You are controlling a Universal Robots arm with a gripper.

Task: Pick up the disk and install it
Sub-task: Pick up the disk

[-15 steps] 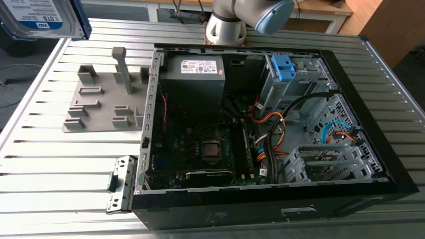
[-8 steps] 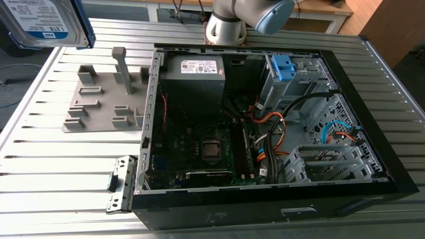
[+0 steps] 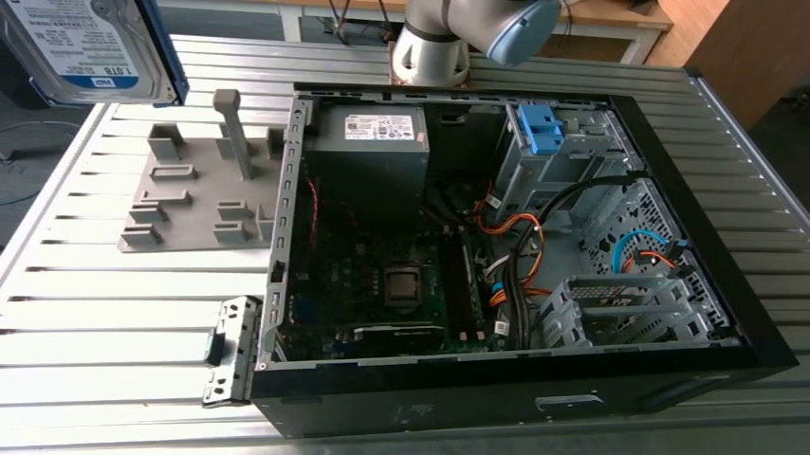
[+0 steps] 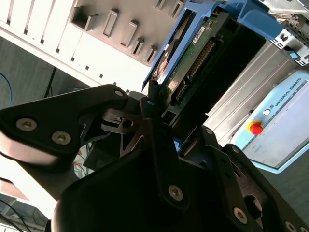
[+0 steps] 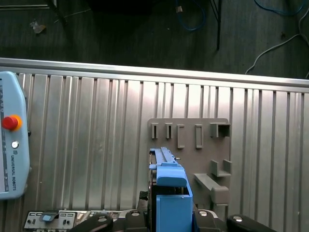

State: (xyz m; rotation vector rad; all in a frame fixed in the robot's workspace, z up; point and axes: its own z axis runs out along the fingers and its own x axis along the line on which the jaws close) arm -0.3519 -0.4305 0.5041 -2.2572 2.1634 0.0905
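Status: pick-up done, install not yet done.

Black two-finger gripper [image 4: 157,108] is clamped on the disk, a flat silver hard drive with a white-and-blue label in a blue plastic carrier frame [image 3: 82,47]. In the second wrist view I see the fingers pinching one end of it, green circuit-board side [image 4: 193,60] showing. In the first wrist view the blue frame [image 5: 170,198] stands upright in the grip.

Where the disk is: off the surface, up by the far corner of the slatted aluminium table [image 3: 76,313] on the exterior view's left, and well apart from the case.

Containers:
- Open black desktop computer case [image 3: 506,403], lying on its side across the middle of the table. Inside:
  - a grey power-supply box with a white sticker [image 3: 370,128] at the far end
  - a dark motherboard [image 3: 379,284] on the case floor
  - loose orange, blue and black cables [image 3: 519,232]
  - a perforated silver drive cage [image 3: 576,161] with a small blue plastic bracket [image 3: 538,128] on its top
  I see no drive seated in that cage.
- Grey plastic fixture plate with slots and upright posts [image 3: 190,190], beside the case near the table's edge on the exterior view's left. No drive sits in it.

My judgement: roughly halfway, with the transfer to the case and the seating left.

Also on the table: a pale handheld control pendant with a red button [image 5: 12,145].
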